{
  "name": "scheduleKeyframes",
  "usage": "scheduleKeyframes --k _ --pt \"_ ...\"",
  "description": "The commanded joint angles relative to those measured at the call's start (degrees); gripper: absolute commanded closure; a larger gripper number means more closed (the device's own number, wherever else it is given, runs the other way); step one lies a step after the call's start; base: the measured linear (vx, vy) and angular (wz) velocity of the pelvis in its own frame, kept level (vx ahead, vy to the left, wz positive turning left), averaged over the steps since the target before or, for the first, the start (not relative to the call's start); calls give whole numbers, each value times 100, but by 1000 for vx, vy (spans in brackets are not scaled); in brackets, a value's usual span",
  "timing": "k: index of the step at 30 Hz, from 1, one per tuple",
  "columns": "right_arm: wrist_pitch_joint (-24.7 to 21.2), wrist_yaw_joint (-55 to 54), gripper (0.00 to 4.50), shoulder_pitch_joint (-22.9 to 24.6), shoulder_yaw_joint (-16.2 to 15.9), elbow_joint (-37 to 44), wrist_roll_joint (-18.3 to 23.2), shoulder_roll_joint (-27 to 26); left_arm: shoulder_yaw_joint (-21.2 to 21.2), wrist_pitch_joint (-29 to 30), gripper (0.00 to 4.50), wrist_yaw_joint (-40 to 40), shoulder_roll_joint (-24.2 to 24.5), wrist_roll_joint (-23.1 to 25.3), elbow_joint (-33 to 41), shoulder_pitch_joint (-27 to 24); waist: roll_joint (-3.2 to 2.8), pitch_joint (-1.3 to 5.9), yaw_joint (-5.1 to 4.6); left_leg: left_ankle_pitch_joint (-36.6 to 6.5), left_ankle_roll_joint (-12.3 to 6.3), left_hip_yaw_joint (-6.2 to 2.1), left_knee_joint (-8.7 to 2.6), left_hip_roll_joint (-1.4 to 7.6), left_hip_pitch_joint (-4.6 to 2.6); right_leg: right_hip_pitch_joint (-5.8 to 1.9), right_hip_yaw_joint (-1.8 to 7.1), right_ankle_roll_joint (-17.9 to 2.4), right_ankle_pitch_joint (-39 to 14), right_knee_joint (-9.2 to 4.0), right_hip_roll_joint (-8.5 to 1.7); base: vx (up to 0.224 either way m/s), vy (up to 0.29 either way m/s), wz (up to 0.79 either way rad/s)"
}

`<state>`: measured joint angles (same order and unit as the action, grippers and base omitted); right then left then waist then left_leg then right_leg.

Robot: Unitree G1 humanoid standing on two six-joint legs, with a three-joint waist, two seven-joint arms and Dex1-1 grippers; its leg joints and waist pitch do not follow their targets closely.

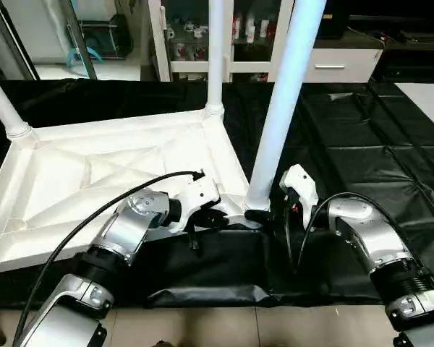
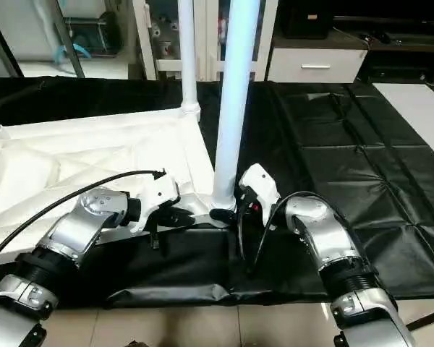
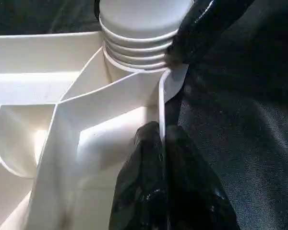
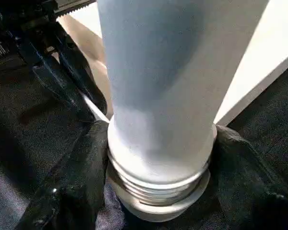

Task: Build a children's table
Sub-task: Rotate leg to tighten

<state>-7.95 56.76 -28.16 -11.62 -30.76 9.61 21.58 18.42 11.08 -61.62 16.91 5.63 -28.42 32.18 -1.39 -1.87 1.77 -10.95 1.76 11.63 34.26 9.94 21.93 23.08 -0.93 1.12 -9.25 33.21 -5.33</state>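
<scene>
The children's table top (image 1: 94, 181) is lying upside down on the left half of the black-covered counter (image 1: 362, 144), its ribbed, X-braced underside facing up. At its far left corner a white leg (image 1: 1, 101) is leaning out of its socket, and at the far right corner a second leg (image 1: 215, 50) is standing upright.

The left gripper (image 1: 228, 217) is reaching in from the near left, its silver forearm lying over the near edge of the top. Its black fingers (image 3: 144, 191) are pinching shut on the thin white rim of the top, one on each side of the wall, just beside the near right corner socket.

In that socket a third leg (image 1: 286, 94) is standing upright, its ringed base (image 4: 158, 177) sitting at the collar. The right gripper (image 1: 264, 215) is coming in from the near right, and its fingers (image 4: 72, 187) are sitting on either side of the leg's base, touching it low down at the rings.

To the right, the counter's black cover is lying creased, and a white cabinet (image 1: 340, 65) is standing beyond the far edge.
</scene>
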Motion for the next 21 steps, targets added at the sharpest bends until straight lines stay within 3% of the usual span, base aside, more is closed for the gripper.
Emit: scheduleKeyframes --k 1,5,8,9,10,11,15,17,18,21 --pt "60 -151 178 -100 138 -155 38 -47 259 132 450 -218 10 29 -228 -162 94 319 -4 -1208 -412 -119 -432 294 -121 -192 86 -1535 -1146 -306 -241 0 0 0" --pt "147 -870 179 -146 382 -419 -22 -235 192 217 450 -10 -102 14 -287 -166 98 302 -45 -1408 -301 -128 -459 285 -105 -189 86 -1486 -1380 -330 -242 0 0 0" --pt "128 -1952 179 -153 810 -631 55 -625 41 418 450 633 -491 26 -520 -79 90 287 -116 -1901 -31 -163 -497 274 -141 -144 80 -1280 -2005 -395 -237 0 0 0" --pt "127 -1954 179 -153 811 -632 55 -626 41 418 450 635 -492 26 -520 -79 89 278 -140 -1967 -7 -165 -507 276 -134 -134 83 -1259 -2066 -402 -235 0 0 0" --pt "199 -2658 180 -120 999 -663 39 -960 -46 456 450 1170 -834 80 -876 128 90 276 -172 -2084 20 -169 -507 271 -133 -118 83 -1212 -2161 -421 -231 0 0 0" --pt "199 -2658 180 -120 999 -663 39 -960 -46 456 450 1170 -834 80 -876 128 64 271 -176 -2137 49 -173 -509 268 -148 -95 85 -1186 -2212 -430 -227 0 0 0" --pt "249 -3199 180 -134 1052 -748 -54 -1193 -77 425 450 1562 -1072 153 -1194 328 78 274 -182 -2218 35 -172 -511 252 -137 -80 88 -1085 -2288 -475 -230 0 0 0" --pt "263 -4130 180 -311 1125 -1087 -222 -1534 -137 411 450 2200 -1385 285 -1654 640 66 276 -181 -2237 33 -174 -511 245 -133 -73 82 -1061 -2319 -486 -230 0 0 0" --pt "256 -4440 180 -383 1156 -1213 -268 -1661 -175 421 450 2447 -1497 334 -1817 749 23 280 -217 -2302 119 -178 -514 234 -153 -51 80 -1068 -2325 -490 -221 0 0 0" --pt "365 -5187 180 -581 1213 -1419 -375 -2064 -208 323 450 2989 -1718 465 -2180 991 24 287 -229 -2324 159 -193 -526 237 -141 -67 70 -1073 -2162 -489 -220 0 0 0"
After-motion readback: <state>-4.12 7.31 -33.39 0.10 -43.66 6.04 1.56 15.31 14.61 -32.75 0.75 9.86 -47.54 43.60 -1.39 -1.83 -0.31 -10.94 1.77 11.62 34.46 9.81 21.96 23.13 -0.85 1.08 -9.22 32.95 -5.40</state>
